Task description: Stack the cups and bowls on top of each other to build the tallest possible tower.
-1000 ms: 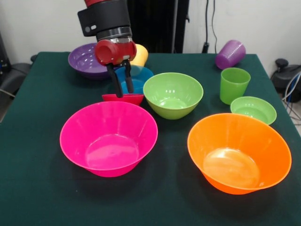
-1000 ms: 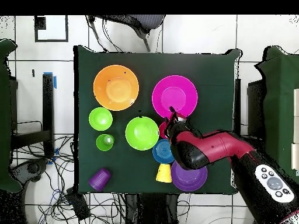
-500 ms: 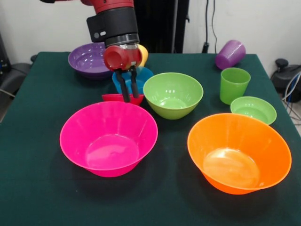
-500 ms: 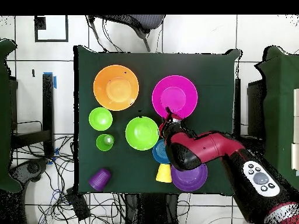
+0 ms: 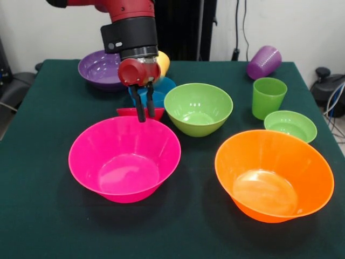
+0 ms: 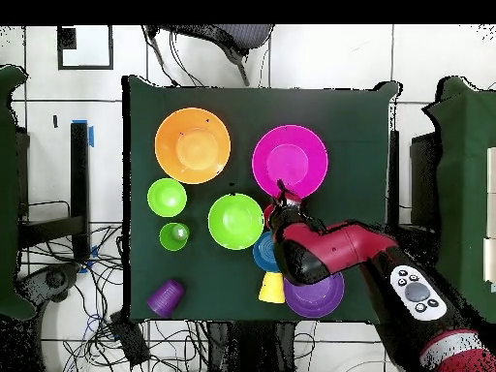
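Front view: the small red bowl (image 5: 140,113) sits on the bench directly under the gripper (image 5: 143,115), and the two black fingers (image 5: 140,107), spread wide open, reach down to the pink bowl's rim; whether they pinch the rim I cannot tell for sure, but they look open, not clenched on it. Just behind the gripper is the blue bowl (image 5: 156,89), with the yellow cup (image 5: 162,62) and the purple bowl (image 5: 101,68) farther back. The pink bowl (image 5: 125,157) lies just in front of the gripper, the medium green bowl (image 5: 198,108) beside it. No tower stands yet; the step in hand looks like grasping the pink bowl. Next comes a firm grip, a clean lift, and moving it toward the orange bowl.
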Available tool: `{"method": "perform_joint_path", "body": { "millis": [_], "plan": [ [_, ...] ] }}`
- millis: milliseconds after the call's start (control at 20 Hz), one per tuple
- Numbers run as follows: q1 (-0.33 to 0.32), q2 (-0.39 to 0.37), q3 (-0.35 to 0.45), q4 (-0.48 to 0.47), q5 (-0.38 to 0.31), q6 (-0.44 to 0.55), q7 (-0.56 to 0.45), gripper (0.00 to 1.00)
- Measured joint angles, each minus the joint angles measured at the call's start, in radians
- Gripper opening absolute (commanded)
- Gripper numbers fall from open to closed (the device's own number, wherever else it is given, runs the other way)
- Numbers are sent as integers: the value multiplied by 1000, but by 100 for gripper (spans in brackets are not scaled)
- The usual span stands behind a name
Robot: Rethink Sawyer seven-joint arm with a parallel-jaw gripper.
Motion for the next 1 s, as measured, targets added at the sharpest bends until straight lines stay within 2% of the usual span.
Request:
{"method": "perform_joint_path", "body": {
  "millis": [500,1000],
  "plan": [
    [55,2,-113,-28,1,-40,0,100],
    [55,25,-151,-57,1,-40,0,100]
  ]
}}
